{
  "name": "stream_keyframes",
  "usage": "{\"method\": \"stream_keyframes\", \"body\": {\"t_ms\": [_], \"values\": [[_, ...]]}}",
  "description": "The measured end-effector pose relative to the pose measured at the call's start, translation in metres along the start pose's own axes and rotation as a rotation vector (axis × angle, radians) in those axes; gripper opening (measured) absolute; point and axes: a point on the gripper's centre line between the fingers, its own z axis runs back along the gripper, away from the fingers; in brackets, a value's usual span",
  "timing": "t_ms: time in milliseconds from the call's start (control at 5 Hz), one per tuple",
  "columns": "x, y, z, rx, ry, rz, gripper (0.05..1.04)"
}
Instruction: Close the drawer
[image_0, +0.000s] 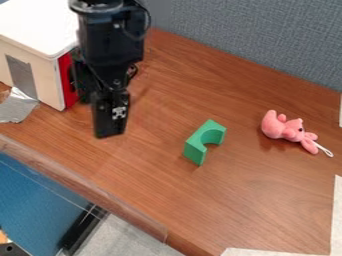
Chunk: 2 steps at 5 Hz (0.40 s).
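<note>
Drawer's red front (66, 80) is at the R end of the white-topped cabinet (45, 77), upper L of view, partly behind the arm. Gripper (109, 133) hangs just R of it & a bit lower in view, pointing down, approx. parallel w/ the front's upright edge. Can't tell if it's clenched or released, nor how far out the drawer is. Push prob. needs to go L & slightly up in view, i.e. into the cabinet, square to the front.
</note>
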Motion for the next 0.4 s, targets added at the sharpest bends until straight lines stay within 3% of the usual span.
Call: {"method": "stream_keyframes", "body": {"t_ms": [400], "values": [[-0.026,-0.022,0.018,0.025,0.005,0.178,0.999]]}}
